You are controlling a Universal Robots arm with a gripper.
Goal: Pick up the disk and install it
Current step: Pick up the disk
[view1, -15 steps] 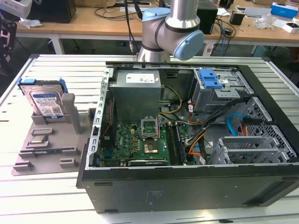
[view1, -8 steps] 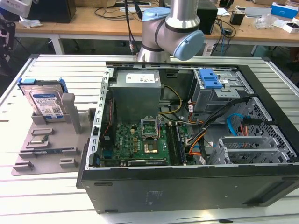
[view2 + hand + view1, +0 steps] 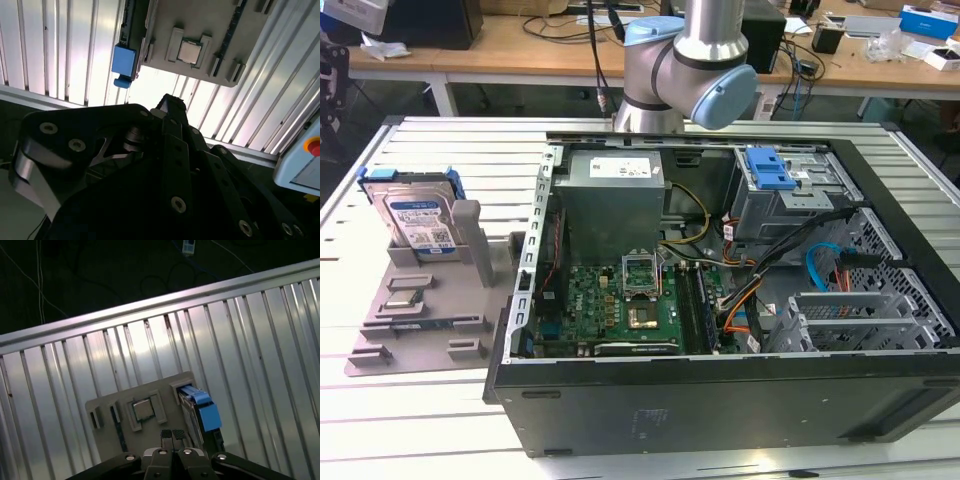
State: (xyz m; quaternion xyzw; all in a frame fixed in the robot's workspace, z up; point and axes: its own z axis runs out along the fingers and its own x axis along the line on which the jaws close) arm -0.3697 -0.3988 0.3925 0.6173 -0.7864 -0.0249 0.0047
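Note:
The disk [image 3: 420,222] is a silver drive with a blue-and-white label and a blue frame. It stands upright in a slot of a grey holder [image 3: 412,318] on the exterior view's left. In the first wrist view I see the disk [image 3: 201,409] edge-on from above, and my gripper [image 3: 172,434] hangs high over the holder [image 3: 110,440], shut with nothing between its fingertips. In the second wrist view the dark gripper [image 3: 169,106] sits in front of the holder [image 3: 165,30], and the blue frame end of the disk [image 3: 123,62] lies just beside it.
An open computer case [image 3: 720,390] lies on the ribbed metal table [image 3: 450,150], with a motherboard [image 3: 620,305], a grey power supply box [image 3: 615,195] and a drive cage with a blue latch [image 3: 769,168]. A processor chip [image 3: 144,410] rests in the holder. The arm's base [image 3: 665,70] stands behind the case.

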